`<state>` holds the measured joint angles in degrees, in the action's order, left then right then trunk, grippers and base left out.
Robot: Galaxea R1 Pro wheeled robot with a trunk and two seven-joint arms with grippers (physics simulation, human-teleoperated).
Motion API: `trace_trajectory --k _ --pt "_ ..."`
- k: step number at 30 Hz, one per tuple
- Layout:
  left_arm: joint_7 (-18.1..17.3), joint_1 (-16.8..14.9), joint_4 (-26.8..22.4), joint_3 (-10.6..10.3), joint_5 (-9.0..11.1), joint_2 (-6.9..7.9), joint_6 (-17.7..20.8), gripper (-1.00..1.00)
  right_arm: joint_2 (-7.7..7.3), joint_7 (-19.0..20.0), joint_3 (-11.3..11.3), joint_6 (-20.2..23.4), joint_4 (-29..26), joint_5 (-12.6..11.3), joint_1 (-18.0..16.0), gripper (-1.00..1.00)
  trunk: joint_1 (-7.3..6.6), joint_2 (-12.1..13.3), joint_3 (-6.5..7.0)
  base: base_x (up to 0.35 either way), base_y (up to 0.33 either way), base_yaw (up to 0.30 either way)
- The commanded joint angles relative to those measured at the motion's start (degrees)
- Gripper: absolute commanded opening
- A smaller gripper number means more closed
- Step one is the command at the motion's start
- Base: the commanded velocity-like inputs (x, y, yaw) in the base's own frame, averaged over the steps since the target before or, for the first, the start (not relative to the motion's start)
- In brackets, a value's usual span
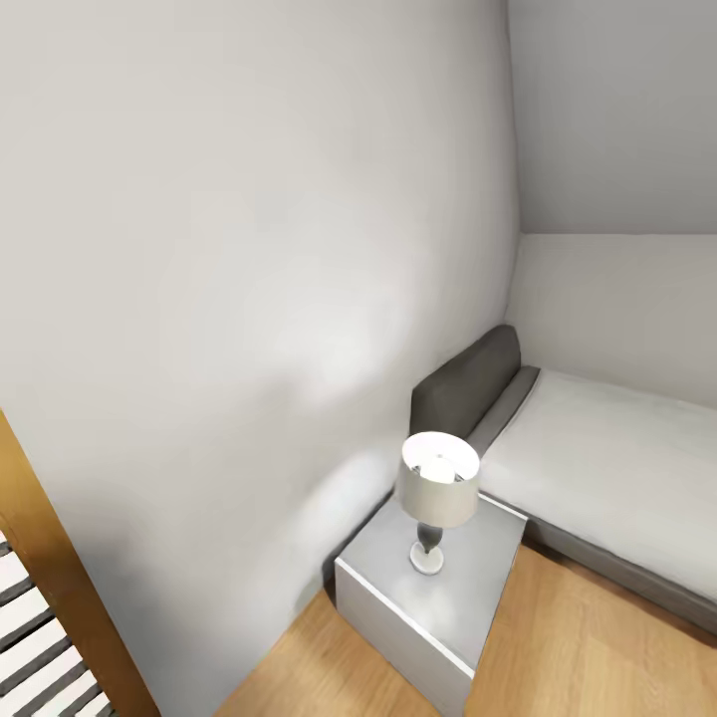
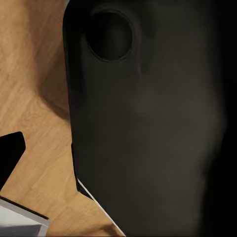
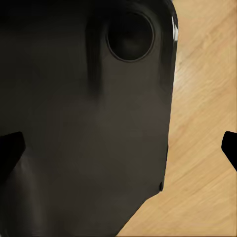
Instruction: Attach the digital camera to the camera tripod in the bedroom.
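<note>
I'm in transit: head view has a pale grey wall [image 1: 249, 249], a bed [image 1: 607, 458] with dark headboard [image 1: 468, 383], and a white nightstand [image 1: 438, 597] carrying a lit table lamp [image 1: 438, 488] on the wood floor [image 1: 597, 657]. An orange-brown door edge [image 1: 50, 568] sits at my lower left. Digital camera and camera tripod: not in frame, so I can't call their direction from either hand, their long axis, their facing, or which arm is nearer. My guess is the base has to turn before any reach.

Left wrist view: dark robot body panel [image 2: 148, 128] close up, with one black fingertip [image 2: 10, 153] at the edge. Right wrist view: both black fingertips [image 3: 10, 148] at opposite edges, well apart, nothing between them, so that hand is released. Left hand state I can't tell.
</note>
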<state>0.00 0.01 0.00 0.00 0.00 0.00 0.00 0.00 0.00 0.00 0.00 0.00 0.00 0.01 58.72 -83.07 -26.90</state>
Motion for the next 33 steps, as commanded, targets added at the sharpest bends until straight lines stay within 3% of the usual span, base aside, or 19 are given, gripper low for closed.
trace_trajectory --k 1,33 --pt "-0.09 0.33 -0.09 0.00 0.09 -0.33 0.33 1.00 -0.09 0.33 0.33 0.33 0.25 0.33 0.17 1.00 0.00 -0.01 -0.03 0.000 0.000 0.000" --pt "-0.12 0.85 -0.42 -0.03 0.25 -0.04 0.38 1.00 0.25 0.67 0.36 0.78 -0.08 0.45 -0.17 1.00 0.00 -0.01 -0.03 0.000 0.000 -0.003"
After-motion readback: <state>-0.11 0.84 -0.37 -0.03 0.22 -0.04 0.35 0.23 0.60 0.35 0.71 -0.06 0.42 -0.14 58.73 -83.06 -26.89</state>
